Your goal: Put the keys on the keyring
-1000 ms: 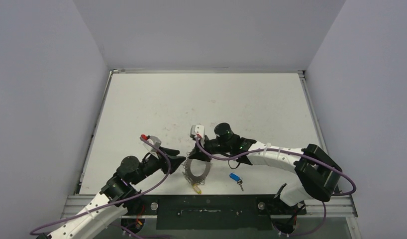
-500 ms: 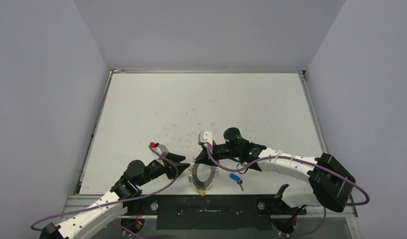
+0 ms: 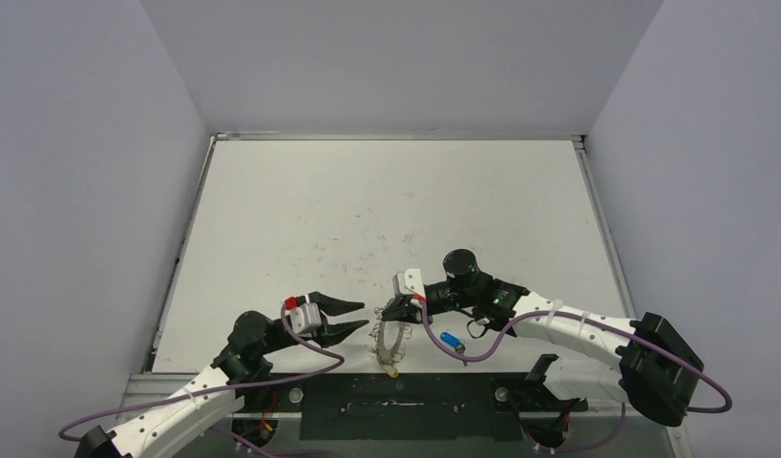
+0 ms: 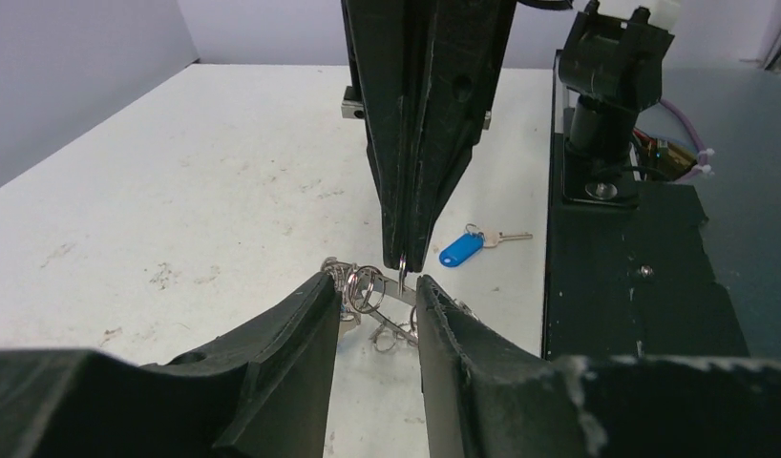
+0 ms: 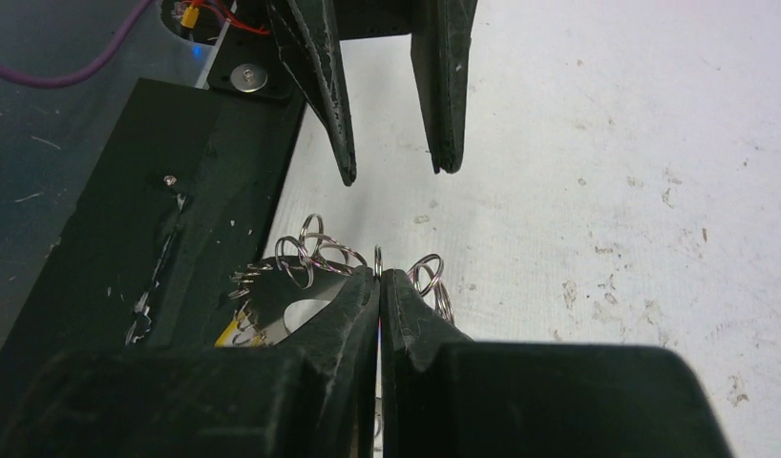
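At the left of the top view, the left gripper (image 3: 365, 315) is held well above the white table (image 3: 387, 210). Its two black fingers (image 4: 291, 343) are seen to be apart and pointed towards the keyring (image 3: 389, 336). Nothing is gripped between them. In the left wrist view they are set on either side of the nearest wire loops, and it cannot be told whether these are touched.

The keyring is found near the table's near edge, just beyond the black rail (image 3: 396, 396), between the two grippers. It is shown as a wide, flat silver band. Its rim is crowded with many small round wire loops (image 5: 315, 250), which overlap like chain links. From above it is seen tilted up on edge, its far side raised and its near end lowest. A yellow tag (image 3: 391, 366) is seen at that near end and again beside the band in the right wrist view (image 5: 236, 334). Whether it is threaded on cannot be told.

To the right, the right gripper (image 3: 388, 310) is pressed closed, and one small loop of the keyring's rim is pinched at its fingertips (image 5: 379, 277).

Further right, a blue-tagged key (image 3: 452, 342) lies flat on the table. Its silver blade is pointed away from the keyring, and it is well apart from both grippers.
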Motion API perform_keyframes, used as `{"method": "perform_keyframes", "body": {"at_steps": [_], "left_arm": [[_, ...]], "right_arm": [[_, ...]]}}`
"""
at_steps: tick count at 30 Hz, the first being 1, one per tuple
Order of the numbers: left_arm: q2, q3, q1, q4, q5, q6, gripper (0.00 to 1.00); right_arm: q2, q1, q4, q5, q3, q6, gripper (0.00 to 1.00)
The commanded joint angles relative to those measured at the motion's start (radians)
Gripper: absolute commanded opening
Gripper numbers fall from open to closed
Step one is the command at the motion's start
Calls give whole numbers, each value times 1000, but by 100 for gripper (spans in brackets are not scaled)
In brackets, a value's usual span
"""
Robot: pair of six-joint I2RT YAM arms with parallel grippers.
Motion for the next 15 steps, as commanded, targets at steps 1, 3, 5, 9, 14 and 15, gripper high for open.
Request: {"method": "perform_keyframes", "body": {"at_steps": [1,3,5,9,14,15], "left_arm": [[49,-13,-8,62,74,81,33],[79,15,-10,41,75,88,32],[104,44,-13,14,73,92,32],[140,91,-22,-44,71,108,29],[149,113,-37,-72,51,117,25],[151,118,-41,-72,49,117,25]], "right_arm": [[-27,-7,42,-87,17,-38,0],[-25,-5,38,-84,21,-35,0],[-25,-4,27,-74,26,-31,0],[-20,-5,-13,-44,45,-23,0],[-7,-4,-42,-25,69,-6,0],[-5,-3,-42,-22,71,0,0]]}}
